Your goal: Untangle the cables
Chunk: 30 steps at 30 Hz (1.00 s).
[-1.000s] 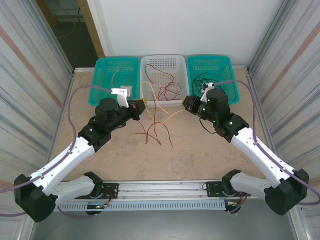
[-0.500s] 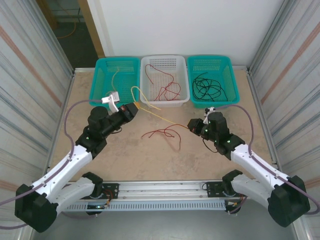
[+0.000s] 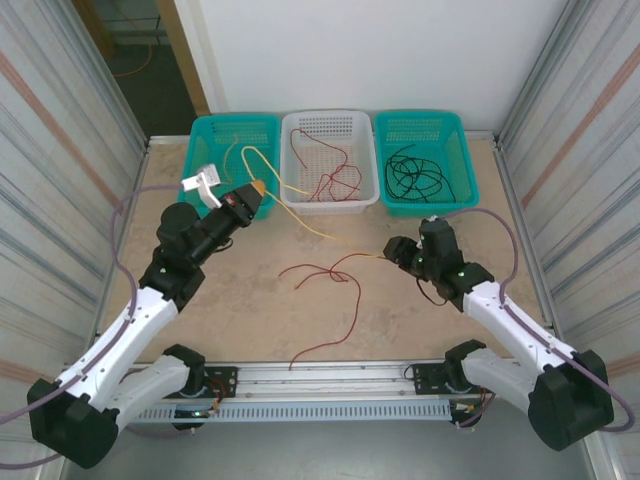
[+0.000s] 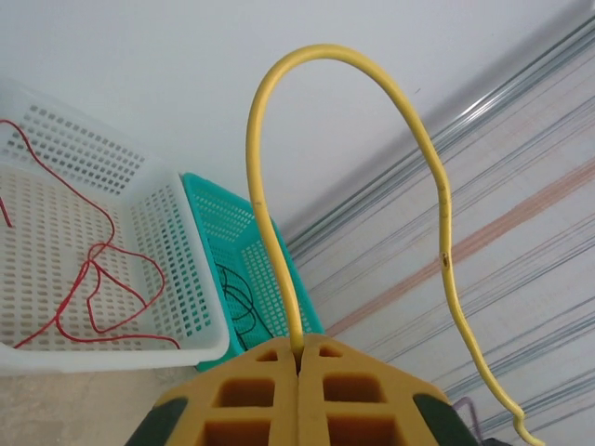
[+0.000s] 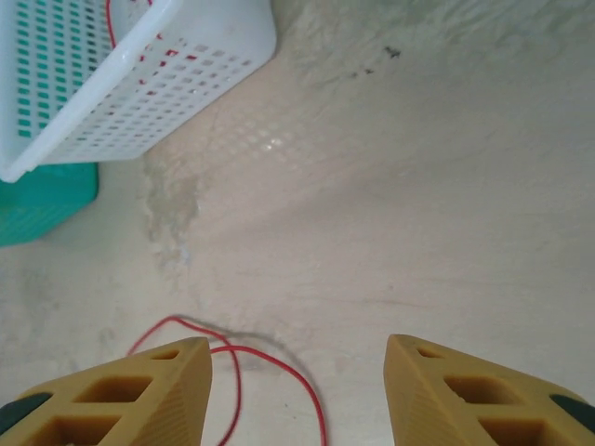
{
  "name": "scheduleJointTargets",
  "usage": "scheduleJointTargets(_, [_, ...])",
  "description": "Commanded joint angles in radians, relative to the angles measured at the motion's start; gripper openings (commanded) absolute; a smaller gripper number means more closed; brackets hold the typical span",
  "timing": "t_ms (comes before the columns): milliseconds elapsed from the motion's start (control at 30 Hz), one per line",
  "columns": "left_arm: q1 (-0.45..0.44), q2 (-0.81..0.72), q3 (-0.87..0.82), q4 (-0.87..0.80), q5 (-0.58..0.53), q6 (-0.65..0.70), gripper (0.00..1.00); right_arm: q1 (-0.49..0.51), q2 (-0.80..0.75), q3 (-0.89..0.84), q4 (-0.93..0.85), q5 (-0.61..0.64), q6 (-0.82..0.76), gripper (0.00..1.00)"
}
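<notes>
In front of the white basket [image 3: 330, 207], top view: the left gripper [image 3: 256, 191] sits off the basket's left front corner, holding the yellow cable [image 3: 300, 222] partway along. That cable loops up beside the basket's left wall, then slants across the table [image 3: 230, 300] in front of it. The right gripper [image 3: 392, 252] is out front of the basket's right corner, close to the yellow's far end. A loose red cable [image 3: 345, 285] sprawls on the table well in front of the basket. More red strands [image 3: 335, 180] lie inside it, and black cables [image 3: 420, 172] lie in the teal basket [image 3: 455, 190] just right of it.

Left wrist: fingers [image 4: 363, 390] pressed together, pinching the yellow, which arches high over them.

Right wrist: fingers [image 5: 130, 390] spread wide with nothing between them. The red cable lies on the table below, in front of the basket's corner.

Step, as I read it: drawing the yellow clear of the red, and they look mostly apart. Next move probably means lifting the trailing yellow length so it doesn't drag the red, then dropping it in a bin. The right gripper is free for the red.
</notes>
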Motion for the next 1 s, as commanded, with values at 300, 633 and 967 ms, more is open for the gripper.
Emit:
scheduleJointTargets(300, [-0.001,-0.040,0.214,-0.355,-0.182,0.363,0.00,-0.010,-0.123,0.195,-0.265,0.123,-0.210,0.57])
scheduleJointTargets(633, [-0.001,-0.023,0.164,-0.247,-0.099,0.261,0.00,0.334,0.015,0.239,-0.045,-0.097,-0.283,0.61])
scheduleJointTargets(967, [0.000,-0.005,0.176,-0.213,-0.044,0.165,0.00,0.458,0.330,0.267,0.195,-0.063,-0.188,0.59])
